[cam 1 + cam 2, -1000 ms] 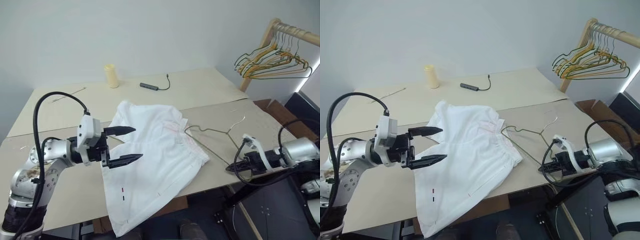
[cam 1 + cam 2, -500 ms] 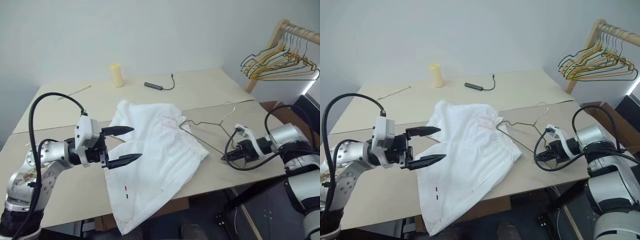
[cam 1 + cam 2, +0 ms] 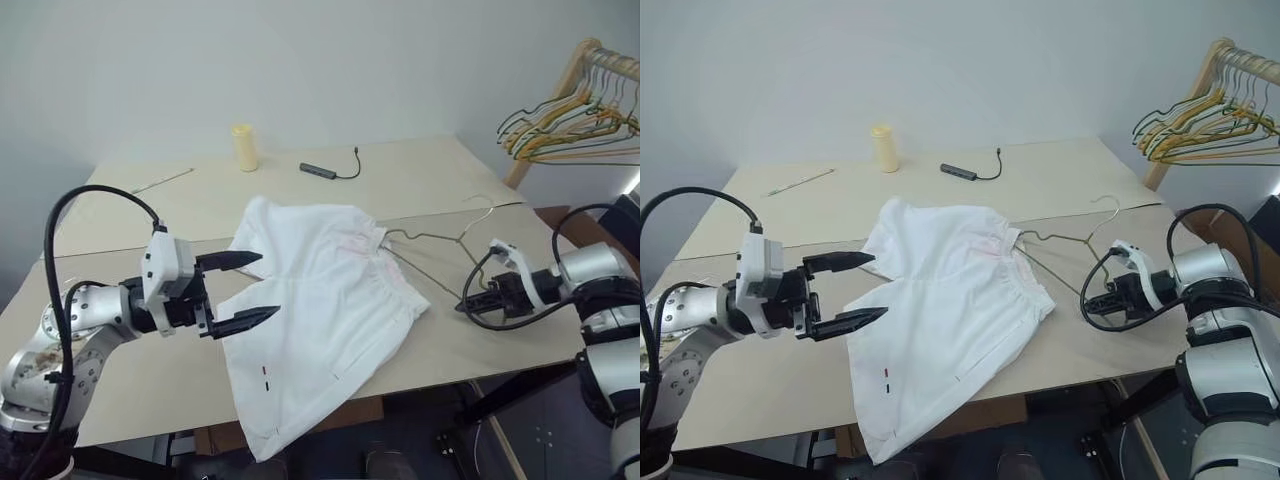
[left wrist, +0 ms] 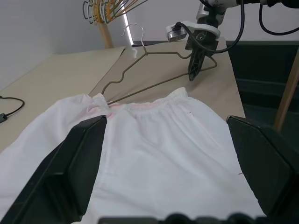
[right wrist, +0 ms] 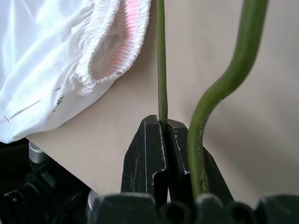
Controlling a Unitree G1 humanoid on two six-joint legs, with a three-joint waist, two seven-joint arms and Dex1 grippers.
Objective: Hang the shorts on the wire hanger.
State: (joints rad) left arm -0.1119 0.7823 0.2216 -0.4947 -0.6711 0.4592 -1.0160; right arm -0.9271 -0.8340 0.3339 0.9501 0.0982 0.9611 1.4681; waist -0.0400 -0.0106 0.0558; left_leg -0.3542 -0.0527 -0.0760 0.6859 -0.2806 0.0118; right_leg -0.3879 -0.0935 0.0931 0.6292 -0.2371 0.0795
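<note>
The white shorts lie flat on the table, with the gathered waistband toward my right and one leg hanging over the front edge. My left gripper hovers open just above the shorts' left edge with nothing between its fingers. The thin green wire hanger lies on the table right of the waistband, one end reaching the waistband's far corner, its hook pointing away. My right gripper is shut on the hanger's lower wire near the table's front edge.
A pale yellow cylinder, a dark adapter with a cable and a thin stick lie on the far part of the table. A wooden rack with a bunch of coloured hangers stands at the far right.
The camera has swung, shifting the whole picture. My right gripper has pushed farther onto the table with the hanger in it, moving the hook away from me. The left gripper has stayed put.
</note>
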